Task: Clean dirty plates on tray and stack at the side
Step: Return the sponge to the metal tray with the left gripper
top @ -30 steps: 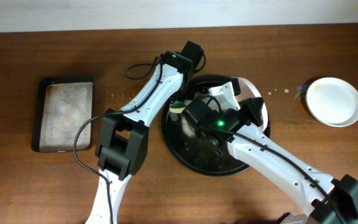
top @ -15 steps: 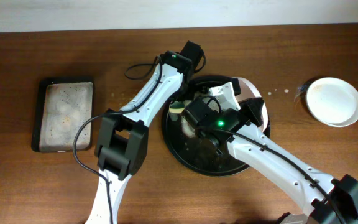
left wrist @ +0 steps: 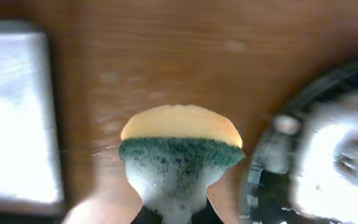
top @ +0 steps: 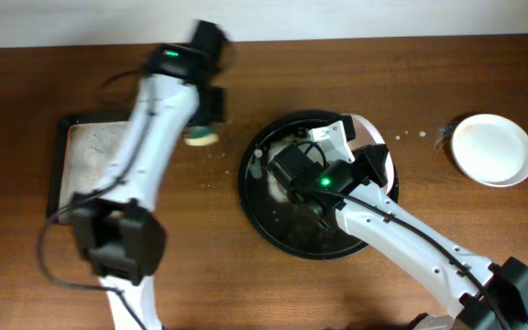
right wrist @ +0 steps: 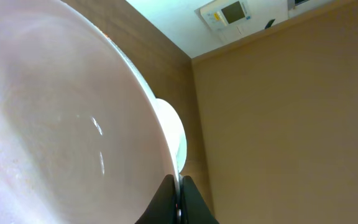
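Observation:
The round black tray (top: 287, 247) lies mid-table. My right gripper (right wrist: 179, 194) is shut on the rim of a white plate (right wrist: 55, 124) and holds it tilted over the tray's far right side, as the overhead view shows (top: 371, 131). Another white plate (top: 493, 148) lies flat on the table at the far right. My left gripper (left wrist: 176, 216) is shut on a foamy yellow-and-green sponge (left wrist: 179, 140) and holds it over bare table left of the tray (top: 202, 135). A blurred white shape (left wrist: 337, 162) lies in the tray.
A smaller rectangular black tray (top: 99, 170) holding soapy water sits at the left, also in the left wrist view (left wrist: 11, 118). Small foam spots dot the table between the two trays. The right arm crosses the round tray's lower right.
The left arm swung left from the round tray's upper-left rim, carrying the sponge out over the table toward the rectangular tray. The right arm and its plate have not moved.

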